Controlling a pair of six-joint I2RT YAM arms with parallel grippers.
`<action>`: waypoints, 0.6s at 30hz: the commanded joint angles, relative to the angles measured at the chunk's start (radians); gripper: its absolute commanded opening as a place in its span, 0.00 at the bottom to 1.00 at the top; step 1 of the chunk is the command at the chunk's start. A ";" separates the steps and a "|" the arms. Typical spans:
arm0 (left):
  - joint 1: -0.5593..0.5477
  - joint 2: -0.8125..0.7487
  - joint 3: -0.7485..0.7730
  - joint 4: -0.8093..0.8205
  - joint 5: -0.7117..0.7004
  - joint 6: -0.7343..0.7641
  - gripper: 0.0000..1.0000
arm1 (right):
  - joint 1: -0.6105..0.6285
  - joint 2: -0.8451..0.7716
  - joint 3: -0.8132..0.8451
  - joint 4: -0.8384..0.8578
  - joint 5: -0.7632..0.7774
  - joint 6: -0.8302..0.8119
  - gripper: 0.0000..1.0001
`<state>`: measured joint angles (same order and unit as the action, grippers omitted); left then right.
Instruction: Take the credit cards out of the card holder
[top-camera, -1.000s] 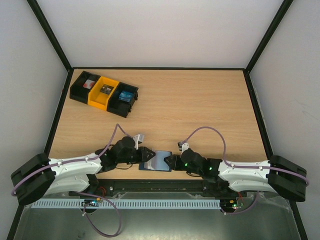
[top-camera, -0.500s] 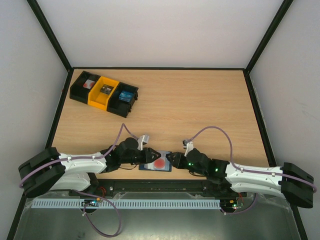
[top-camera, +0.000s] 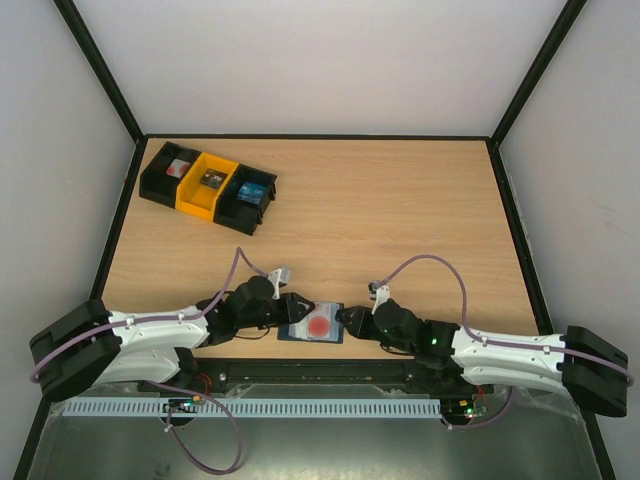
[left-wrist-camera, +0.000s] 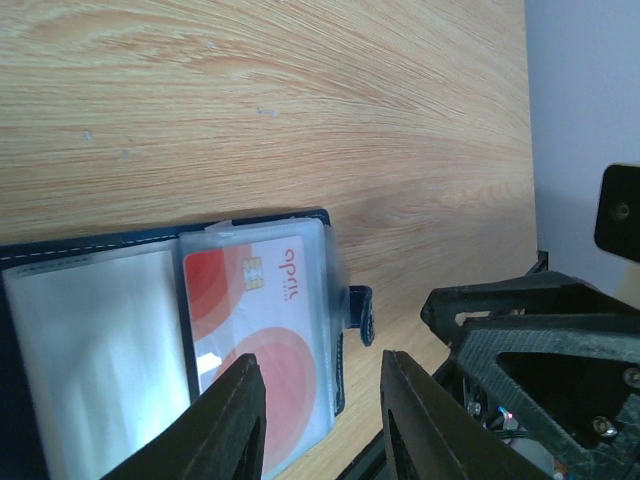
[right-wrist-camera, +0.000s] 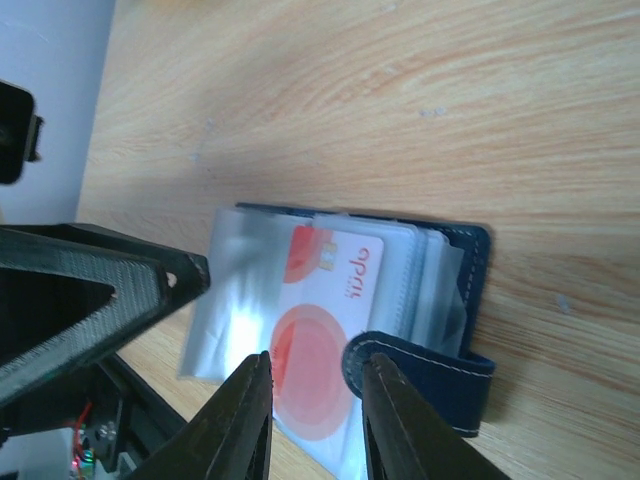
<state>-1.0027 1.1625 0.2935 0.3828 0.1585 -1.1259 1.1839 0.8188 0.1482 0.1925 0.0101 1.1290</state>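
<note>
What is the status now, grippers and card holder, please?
Both open: left gripper, right gripper, low at the card holder. Holder lies open, red card inside, not out yet. Nothing in the way; bins far off.

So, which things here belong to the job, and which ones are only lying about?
For the job:
card holder
red card in its clear sleeve
left claw
right claw

Lying about:
bins, far left corner

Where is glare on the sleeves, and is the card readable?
Left wrist: the card is readable, the empty sleeve beside it glares white, near fingers soft. Right wrist: glare whitens the left sleeve, card print legible. Top: card only a red blur.
</note>
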 joint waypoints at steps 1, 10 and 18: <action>0.018 0.015 -0.029 0.023 -0.013 0.006 0.34 | -0.001 0.064 0.006 0.045 -0.022 -0.012 0.25; 0.042 0.104 -0.047 0.101 0.033 0.001 0.35 | 0.000 0.227 0.042 0.102 -0.086 -0.039 0.24; 0.044 0.163 -0.054 0.156 0.054 -0.006 0.34 | 0.000 0.346 0.087 0.043 -0.063 -0.086 0.24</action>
<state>-0.9634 1.3048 0.2550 0.4828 0.1989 -1.1301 1.1839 1.1210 0.1982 0.2684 -0.0788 1.0836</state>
